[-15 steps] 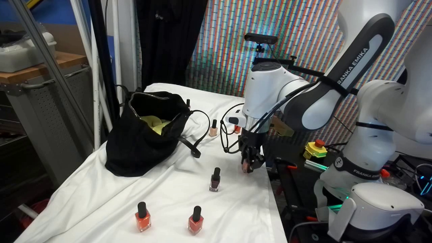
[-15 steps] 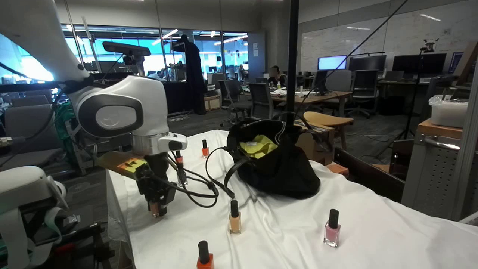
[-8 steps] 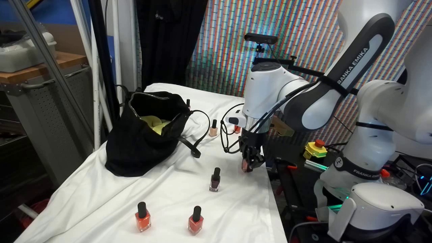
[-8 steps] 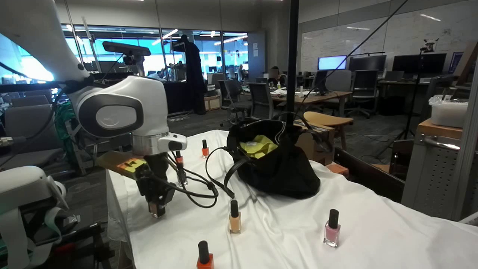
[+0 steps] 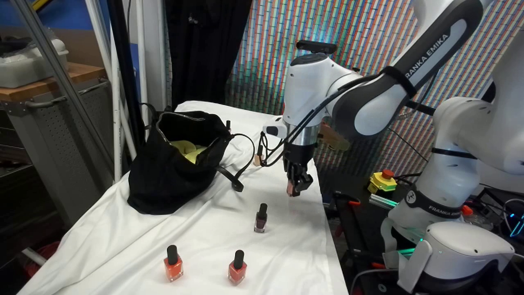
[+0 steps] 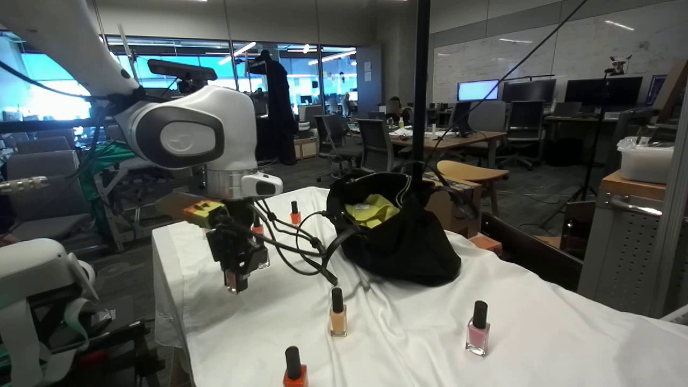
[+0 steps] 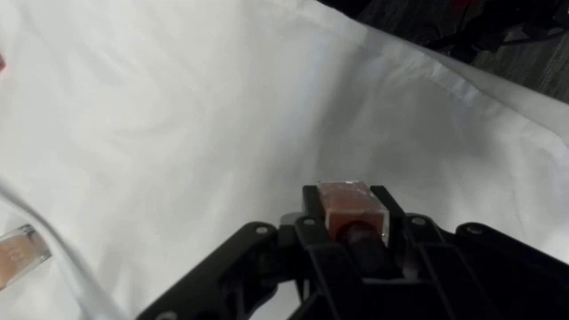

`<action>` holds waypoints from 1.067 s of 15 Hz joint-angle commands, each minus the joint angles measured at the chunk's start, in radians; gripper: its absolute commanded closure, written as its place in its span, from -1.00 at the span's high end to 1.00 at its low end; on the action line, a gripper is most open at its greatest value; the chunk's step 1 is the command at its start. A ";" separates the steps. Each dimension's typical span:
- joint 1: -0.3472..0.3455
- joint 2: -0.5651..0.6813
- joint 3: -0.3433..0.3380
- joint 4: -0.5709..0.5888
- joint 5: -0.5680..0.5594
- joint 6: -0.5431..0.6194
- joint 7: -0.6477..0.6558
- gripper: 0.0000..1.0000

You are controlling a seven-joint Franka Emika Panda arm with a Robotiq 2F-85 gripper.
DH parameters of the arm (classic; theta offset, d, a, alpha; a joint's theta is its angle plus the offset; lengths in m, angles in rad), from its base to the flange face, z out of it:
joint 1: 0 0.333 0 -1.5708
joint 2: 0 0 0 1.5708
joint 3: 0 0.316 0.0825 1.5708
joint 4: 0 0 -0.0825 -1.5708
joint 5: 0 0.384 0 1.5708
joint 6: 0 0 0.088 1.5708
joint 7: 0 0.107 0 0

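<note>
My gripper (image 7: 349, 198) is shut on a reddish nail polish bottle (image 7: 355, 202), its clear glass sides pressed between the black fingers. The bottle's dark cap points back toward the palm and is partly hidden among the finger links. In both exterior views the gripper (image 5: 295, 188) points down, with the bottle (image 6: 232, 282) a little above the white cloth. A dark purple bottle (image 5: 260, 223) stands upright nearby. Toward the bag is a peach bottle (image 6: 338, 321), also seen at the left of the wrist view as a peach bottle (image 7: 20, 257).
A black bag (image 5: 168, 184) stands open on the white cloth (image 5: 213, 229), yellow fabric (image 6: 373, 212) inside. Other upright bottles include an orange one (image 5: 174, 268), a coral one (image 5: 237, 273) and a pink one (image 6: 477, 338). Close to the arm's base runs the table edge (image 5: 329, 246).
The gripper has closed on the reddish bottle, then risen from the cloth with it and shifted slightly toward the bag's side. The bag and the other bottles have not moved.
</note>
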 commanded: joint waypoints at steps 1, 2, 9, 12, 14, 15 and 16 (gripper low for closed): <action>-0.018 -0.006 0.007 0.120 -0.031 -0.094 0.074 -0.70; -0.021 0.000 0.005 0.157 -0.034 -0.117 0.083 -0.70; -0.052 0.054 -0.008 0.397 -0.050 -0.175 0.076 -0.70; -0.061 0.101 -0.010 0.495 -0.034 -0.152 0.078 -0.70; -0.063 0.146 -0.009 0.568 -0.034 -0.136 0.089 -0.70; -0.063 0.178 -0.008 0.608 -0.034 -0.127 0.096 -0.70; -0.063 0.207 -0.008 0.642 -0.033 -0.116 0.104 -0.70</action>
